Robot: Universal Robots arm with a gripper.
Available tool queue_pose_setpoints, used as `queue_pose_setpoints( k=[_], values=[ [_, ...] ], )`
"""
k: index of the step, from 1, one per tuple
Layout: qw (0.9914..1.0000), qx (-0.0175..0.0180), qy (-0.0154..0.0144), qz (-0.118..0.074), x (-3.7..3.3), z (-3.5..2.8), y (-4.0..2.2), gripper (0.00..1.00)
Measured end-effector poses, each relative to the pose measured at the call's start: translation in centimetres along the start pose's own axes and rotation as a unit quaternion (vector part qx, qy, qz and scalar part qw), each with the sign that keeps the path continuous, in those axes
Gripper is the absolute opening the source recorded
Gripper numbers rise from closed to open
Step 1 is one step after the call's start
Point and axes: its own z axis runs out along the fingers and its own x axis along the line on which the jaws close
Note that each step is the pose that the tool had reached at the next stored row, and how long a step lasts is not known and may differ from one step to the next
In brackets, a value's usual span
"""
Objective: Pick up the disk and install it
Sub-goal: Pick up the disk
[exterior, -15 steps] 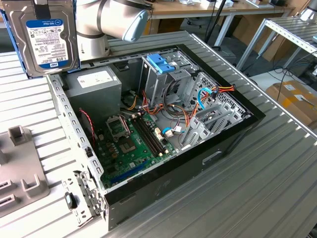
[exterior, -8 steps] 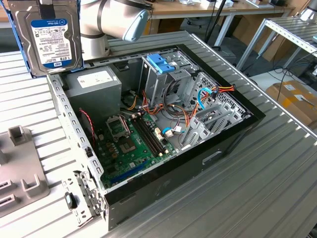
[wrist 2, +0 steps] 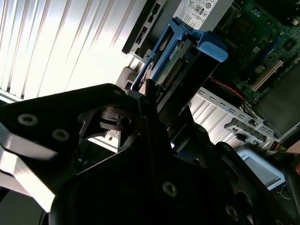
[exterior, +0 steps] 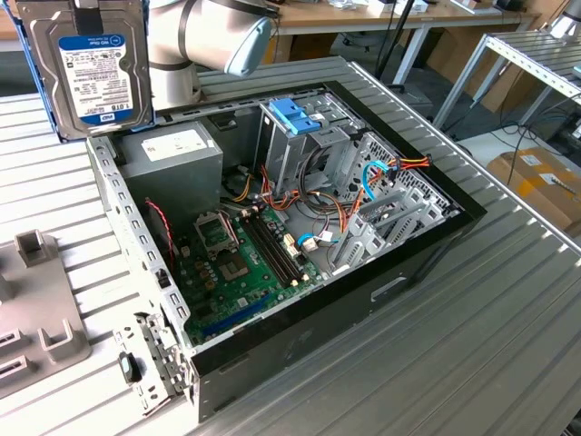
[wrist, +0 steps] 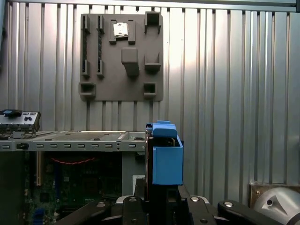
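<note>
Gripper (wrist 2: 149, 96): fingers clenched on one end of the disk (exterior: 91, 68). The disk hangs upright above the worktop (exterior: 508, 327), at about 10 o'clock from the open case (exterior: 427, 245) in the exterior view. Risk: held by one end only, it may pivot or slip, and its carrier rails could snag the loose cables (exterior: 349, 213) beside the drive cage (exterior: 295, 123). The disk's blue-and-white label faces the camera, and the power-supply box (exterior: 172, 154) bears a white sticker; print left unread.

One disk (exterior: 91, 64), one case (exterior: 300, 318), one blue bracket (exterior: 295, 115), apparently one jig plate (wrist: 117, 89).
</note>
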Motion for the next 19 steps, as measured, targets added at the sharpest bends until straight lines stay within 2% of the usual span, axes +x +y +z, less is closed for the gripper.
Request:
queue_pose_setpoints(
  k=[12, 19],
  values=[
    [1.0, 0.0, 0.0, 0.0, 0.02, 0.0, -1.11, 0.35],
    [1.0, 0.0, 0.0, 0.0, 0.03, -0.02, -2.19, 0.35]
  ],
)
